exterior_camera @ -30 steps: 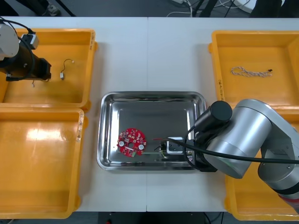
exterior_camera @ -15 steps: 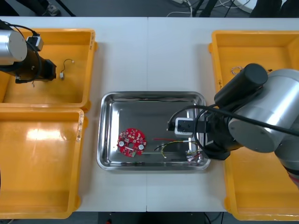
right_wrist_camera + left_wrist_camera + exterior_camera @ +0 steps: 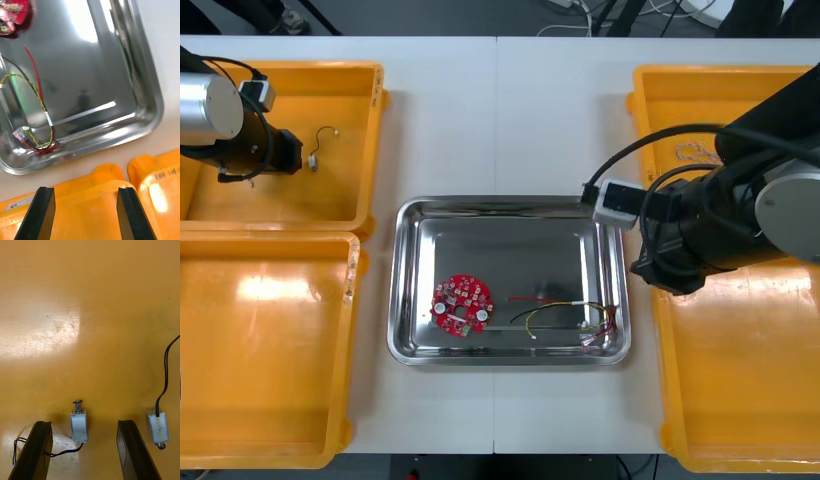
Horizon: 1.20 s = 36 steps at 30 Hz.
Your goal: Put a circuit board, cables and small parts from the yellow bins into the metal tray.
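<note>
My left gripper [image 3: 84, 450] is open low over the floor of the far left yellow bin [image 3: 350, 90]. One small metal part [image 3: 79, 425] with a black wire lies between its fingers, and a second small metal part [image 3: 157, 428] lies just outside one finger. The shiny metal tray [image 3: 500, 210] holds a round red circuit board [image 3: 462, 304] and a red and yellow cable [image 3: 565, 315]. My right gripper [image 3: 84, 213] is open with nothing in it. It hangs over the rims of the right yellow bins, beside the tray corner where the red and yellow cable [image 3: 35, 112] lies.
A twisted white cable [image 3: 695, 152] lies in the far right bin [image 3: 740, 100], partly behind my right arm [image 3: 710, 230]. The near left bin [image 3: 270, 400] and near right bin [image 3: 740, 400] flank the tray.
My right gripper has lifted out of the tray and drawn back to the right, leaving the red and yellow cable there. The left gripper has shifted slightly right toward the small metal parts.
</note>
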Tool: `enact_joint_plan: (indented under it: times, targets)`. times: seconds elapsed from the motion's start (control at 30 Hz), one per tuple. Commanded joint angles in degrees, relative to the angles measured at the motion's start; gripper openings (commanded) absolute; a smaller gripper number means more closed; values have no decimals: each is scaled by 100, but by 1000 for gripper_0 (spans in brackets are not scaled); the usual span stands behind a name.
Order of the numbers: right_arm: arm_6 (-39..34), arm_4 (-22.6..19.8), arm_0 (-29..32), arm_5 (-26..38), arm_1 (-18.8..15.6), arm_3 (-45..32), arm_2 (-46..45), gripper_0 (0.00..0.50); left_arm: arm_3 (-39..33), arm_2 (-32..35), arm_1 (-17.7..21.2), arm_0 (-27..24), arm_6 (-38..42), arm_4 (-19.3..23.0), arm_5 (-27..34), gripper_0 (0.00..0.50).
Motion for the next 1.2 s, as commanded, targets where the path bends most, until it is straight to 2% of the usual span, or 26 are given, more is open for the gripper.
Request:
enact_joint_plan:
  times: [0.03, 0.27, 0.47, 0.67, 0.73, 0.77, 0.8, 0.83, 0.87, 0.93, 1.07, 1.2]
  targets:
    - [-632, -219, -287, 25, -506, -207, -509, 478, 59, -76, -69, -317, -871, 21, -155, 500]
    - [-579, -299, -498, 25, -778, 180, -905, 479, 59, -76, -69, -317, -915, 38, -155, 500]
    - [-456, -422, -876, 25, -910, 971, -1344, 477, 59, -76, -69, -308, -941, 65, -155, 500]
    - [-342, -158, -1166, 25, -1094, 1472, -1449, 478, 129, -76, -113, -308, -968, 82, -261, 500]
    - [-325, -105, -1228, 25, -1112, 1569, -1449, 479, 129, -76, -104, -317, -976, 82, -261, 481]
    - [-289, -44, -1298, 25, -1156, 1736, -1467, 479, 129, -76, -113, -308, -985, 82, -269, 387]
    - [-281, -17, -1307, 25, -1165, 1797, -1476, 479, 129, -76, -104, -308, -985, 82, -269, 350]
    - [-245, 27, -1351, 25, -1191, 1929, -1511, 478, 129, -76, -113, -308, -994, 91, -269, 238]
    - [-219, 53, -1368, 25, -1200, 1982, -1529, 479, 129, -76, -104, -308, -994, 100, -269, 189]
    - [-149, 115, -1421, 25, -1226, 2219, -1634, 479, 129, -102, -113, -308, -1003, 108, -269, 6]
    - [97, 150, -1456, 25, -1288, 2518, -1792, 479, 129, -128, -104, -308, -1003, 117, -287, 1]
    - [581, 378, -1474, 25, -1411, 2940, -2030, 477, 129, -146, -104, -308, -994, 126, -287, 1]
